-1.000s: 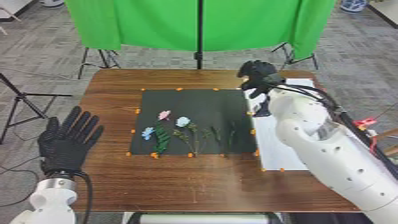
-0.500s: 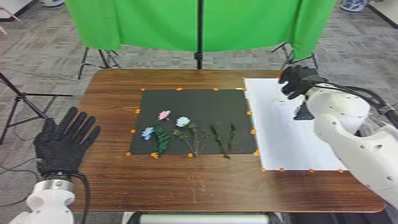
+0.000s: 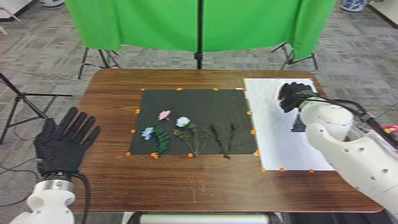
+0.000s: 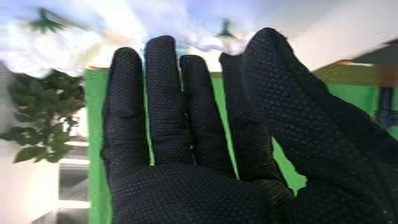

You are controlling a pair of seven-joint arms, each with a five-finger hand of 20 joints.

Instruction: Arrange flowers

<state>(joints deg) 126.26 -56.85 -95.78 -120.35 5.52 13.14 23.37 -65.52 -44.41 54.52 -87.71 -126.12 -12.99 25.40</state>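
Note:
In the head view, my right hand (image 3: pixel 293 96) is over the far part of the white sheet (image 3: pixel 277 135). My right hand (image 4: pixel 191 190) shows straight fingers in the right wrist view, with nothing held. Left of the dark mat's middle (image 3: pixel 191 102) lie a pink flower (image 3: pixel 164 115), a blue flower (image 3: pixel 147 132), a pale flower (image 3: pixel 183 121) and a green leafy sprig (image 3: pixel 162 140). Thin green stems (image 3: pixel 218 136) lie on the mat's right part. My left hand (image 3: pixel 64 142) rests left of the mat, palm and fingers spread open.
Small orange markers (image 3: pixel 253 131) edge the mat and sheet. A dark part of my right arm shows below the wrist, over the sheet. A green curtain (image 3: pixel 249 25) and a black stand (image 3: pixel 199 60) are behind the table (image 3: pixel 178 185).
My right hand first moved right from the mat's far corner over the sheet, then slightly back toward me. The thin stems on the mat's right came into clearer view. My left hand has barely moved.

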